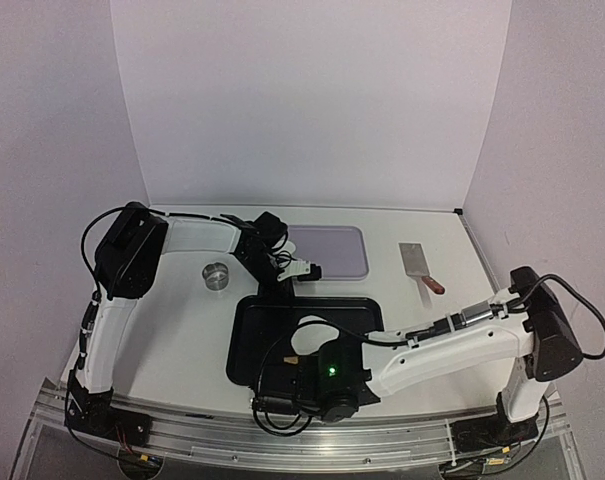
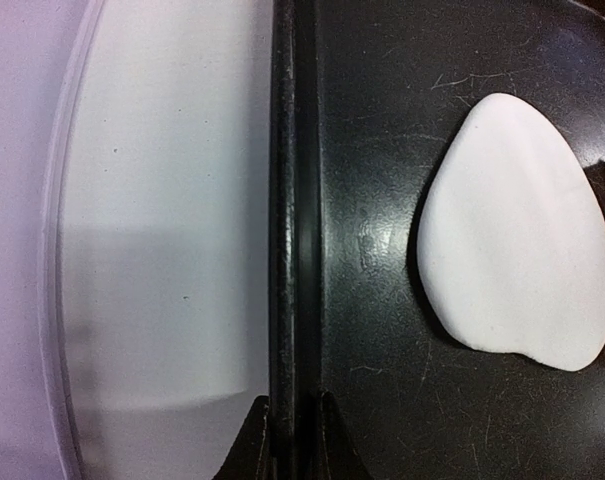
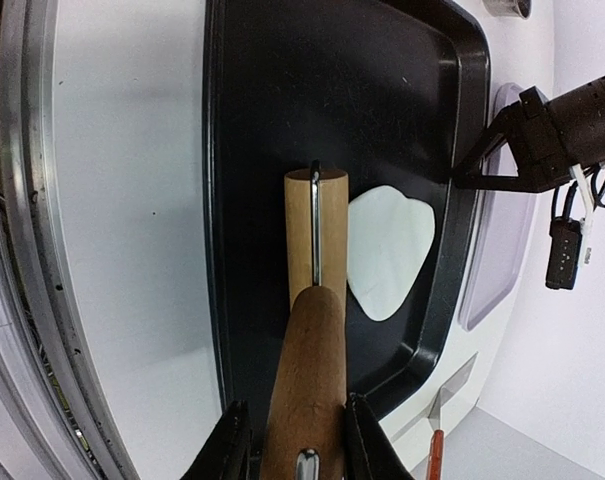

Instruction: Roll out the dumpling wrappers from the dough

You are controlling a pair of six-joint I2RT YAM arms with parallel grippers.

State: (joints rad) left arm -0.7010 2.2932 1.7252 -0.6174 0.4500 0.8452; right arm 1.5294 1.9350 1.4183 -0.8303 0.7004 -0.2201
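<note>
The flattened, irregular white dough sheet (image 3: 390, 250) lay on the black rectangular tray (image 3: 282, 90), just beside the wooden rolling pin (image 3: 300, 240). The pin's handle was gripped by the right gripper (image 3: 297, 440), and the tray rim was clamped by the left gripper (image 2: 294, 435). The dough was judged soft, easily torn and best pressed from above.

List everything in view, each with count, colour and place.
dough: one, white, flattened, in the tray
tray: one, black, table centre
rolling pin: one, wooden, over the tray beside the dough
metal ring: one, silver, left of the tray
mat: one, lavender, beyond the tray
scraper: one, steel blade, red handle, right of the mat
table: one, white
left gripper: fingers shut on the tray's far rim
right gripper: fingers shut on the rolling pin
</note>
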